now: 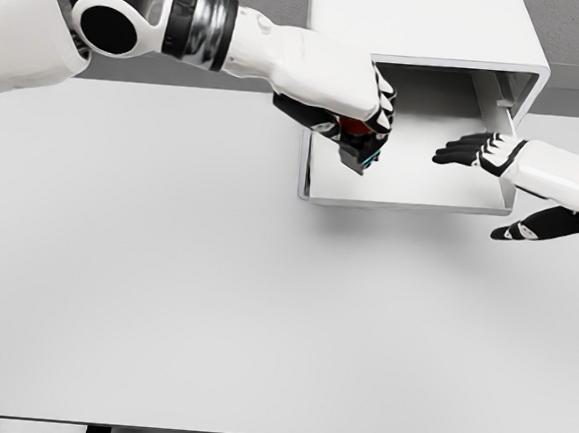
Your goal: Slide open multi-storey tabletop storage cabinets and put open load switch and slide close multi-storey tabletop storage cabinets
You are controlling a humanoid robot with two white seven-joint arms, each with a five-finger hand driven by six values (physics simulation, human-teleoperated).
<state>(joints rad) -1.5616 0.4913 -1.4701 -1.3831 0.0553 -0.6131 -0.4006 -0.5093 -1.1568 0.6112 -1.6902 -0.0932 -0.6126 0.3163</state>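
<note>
A white storage cabinet [425,22] stands at the back of the table, its drawer [411,198] slid out toward me. My left hand [361,132] reaches in from the upper left and is shut on the load switch [358,152], a small red, black and teal block held over the drawer's left part. My right hand [475,151] comes in from the right with fingers spread, resting over the drawer's right side near the front wall; its thumb [519,230] hangs outside the drawer.
The white table [164,287] stretches wide in front of the cabinet. Its front edge runs along the bottom of the view. Grey floor shows behind the cabinet.
</note>
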